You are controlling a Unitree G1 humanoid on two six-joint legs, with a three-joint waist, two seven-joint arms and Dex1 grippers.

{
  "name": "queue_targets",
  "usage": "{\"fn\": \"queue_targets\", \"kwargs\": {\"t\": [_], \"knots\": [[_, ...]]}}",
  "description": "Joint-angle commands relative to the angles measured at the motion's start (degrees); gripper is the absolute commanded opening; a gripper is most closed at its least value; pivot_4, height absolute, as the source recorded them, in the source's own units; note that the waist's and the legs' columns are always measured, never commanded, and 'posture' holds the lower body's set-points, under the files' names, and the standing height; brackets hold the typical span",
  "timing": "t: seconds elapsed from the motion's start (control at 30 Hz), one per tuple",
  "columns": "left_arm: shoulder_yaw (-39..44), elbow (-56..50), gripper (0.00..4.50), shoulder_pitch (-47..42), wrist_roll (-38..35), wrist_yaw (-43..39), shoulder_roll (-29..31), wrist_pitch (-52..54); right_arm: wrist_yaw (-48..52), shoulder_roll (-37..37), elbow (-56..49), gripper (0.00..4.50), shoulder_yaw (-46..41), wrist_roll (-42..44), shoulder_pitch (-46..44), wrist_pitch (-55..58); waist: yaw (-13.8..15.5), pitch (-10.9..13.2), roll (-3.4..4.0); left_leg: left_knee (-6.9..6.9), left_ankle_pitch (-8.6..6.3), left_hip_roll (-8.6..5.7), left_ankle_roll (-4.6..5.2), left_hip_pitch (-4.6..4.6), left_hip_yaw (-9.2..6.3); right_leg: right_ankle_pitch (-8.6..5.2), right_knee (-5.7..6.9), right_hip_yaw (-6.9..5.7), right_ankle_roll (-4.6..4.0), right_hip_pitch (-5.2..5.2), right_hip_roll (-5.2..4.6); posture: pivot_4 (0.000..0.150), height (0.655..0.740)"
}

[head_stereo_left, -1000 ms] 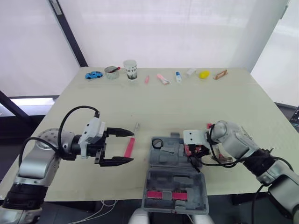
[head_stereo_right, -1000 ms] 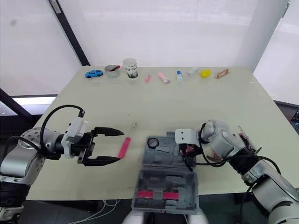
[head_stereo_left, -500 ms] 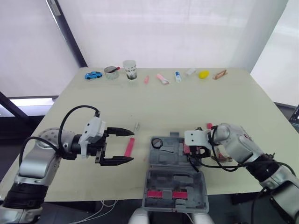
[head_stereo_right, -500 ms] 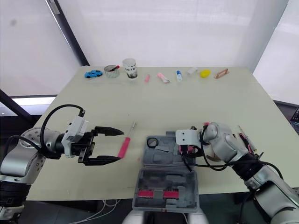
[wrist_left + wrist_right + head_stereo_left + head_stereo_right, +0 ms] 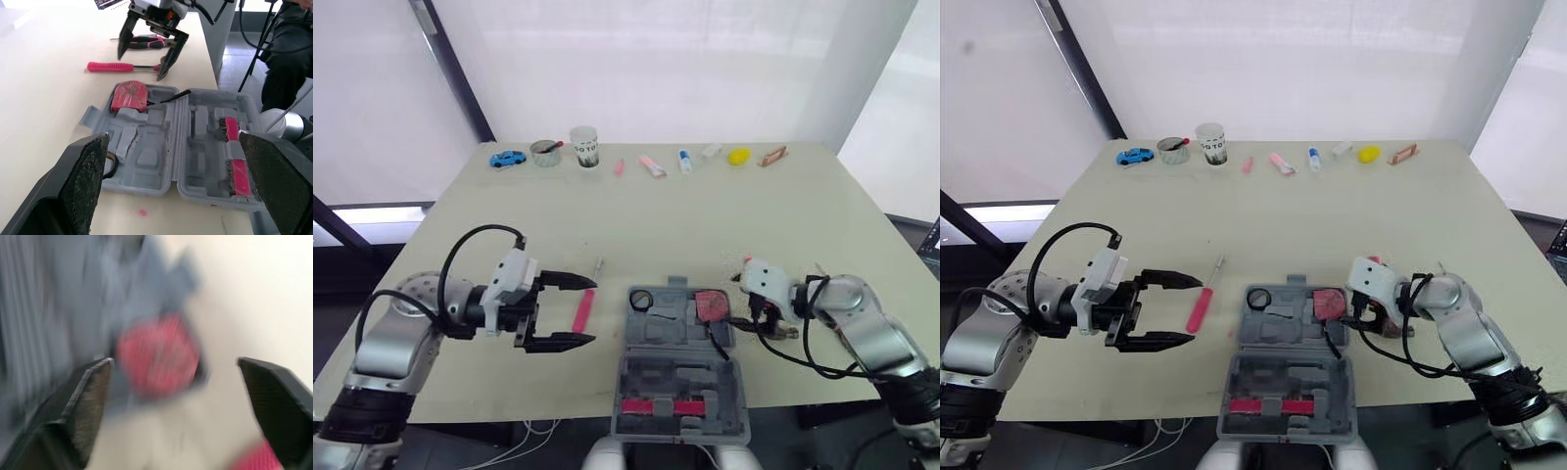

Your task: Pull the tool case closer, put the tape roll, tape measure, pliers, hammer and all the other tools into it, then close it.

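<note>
My right hand (image 5: 140, 67) is wide open and empty, over the hammer (image 5: 105, 66) and pliers (image 5: 146, 41) beside the tool case (image 5: 658, 333). Left hand (image 5: 594, 311) gapes empty at the screwdriver (image 5: 583, 309). Tape measure (image 5: 711, 305) and tape roll (image 5: 642, 301) are in. To do: those three tools and the thin one by the pliers, then close.

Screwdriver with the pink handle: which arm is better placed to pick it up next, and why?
Left. The open left claw is right beside the screwdriver; the right claw is across the tool case, near the hammer.
</note>
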Motion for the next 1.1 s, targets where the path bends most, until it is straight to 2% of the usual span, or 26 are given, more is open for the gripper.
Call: {"fn": "queue_targets", "kwargs": {"t": [0.03,0.1,0.43,0.87,1.0,1.1], "knots": [[0.1,-0.1,4.5,-1.0,-0.4,-0.3,0.1,-0.1,-2.0,1.1,2.2,2.18,-2.2,2.5,1.5,-3.9,0.2,0.0,0.0,0.0,0.0,0.0,0.0,-0.01,0.0,0.0,-0.02,-0.01,0.0,0.01,0.0,0.15,0.74],[0.1,0.3,4.5,-1.4,-0.3,-0.5,0.1,-0.1,-2.7,2.1,3.7,1.13,-2.4,3.6,2.0,-5.4,0.1,0.0,0.0,0.0,0.0,-0.02,0.0,-0.02,0.01,0.0,-0.04,0.02,0.0,0.0,-0.03,0.15,0.74],[0.2,0.7,4.5,-1.8,-0.3,-0.9,0.4,-0.1,-4.6,6.7,15.9,1.13,-2.3,6.3,1.0,-17.3,0.0,0.0,0.01,-0.02,0.0,0.0,0.0,-0.02,-0.01,-0.01,-0.03,0.01,0.0,-0.01,0.0,0.15,0.74],[1.3,0.2,4.5,-1.0,-0.7,-0.2,0.9,0.3,-3.7,10.5,41.4,1.13,1.2,2.6,0.5,-27.9,-0.1,-0.1,-0.04,-0.01,0.0,0.0,0.0,0.13,0.0,0.0,-0.01,0.05,-0.01,0.09,0.0,0.15,0.74],[1.4,0.0,4.5,-0.6,-0.6,0.2,0.6,0.4,-3.9,11.2,49.7,1.13,3.3,-0.2,-0.2,-28.7,-0.2,-0.3,-0.42,-0.01,0.0,0.03,0.0,0.44,-0.02,-0.03,0.0,0.08,-0.07,0.31,0.0,0.15,0.74],[1.5,-0.1,4.5,-0.2,-0.7,0.6,0.4,0.6,-4.2,11.8,54.0,1.13,4.4,-1.5,-1.2,-27.5,-0.3,-0.6,-0.57,-0.12,-0.01,0.07,0.0,1.29,0.0,-0.15,-0.07,0.15,-0.25,1.05,-0.02,0.15,0.74]]}}
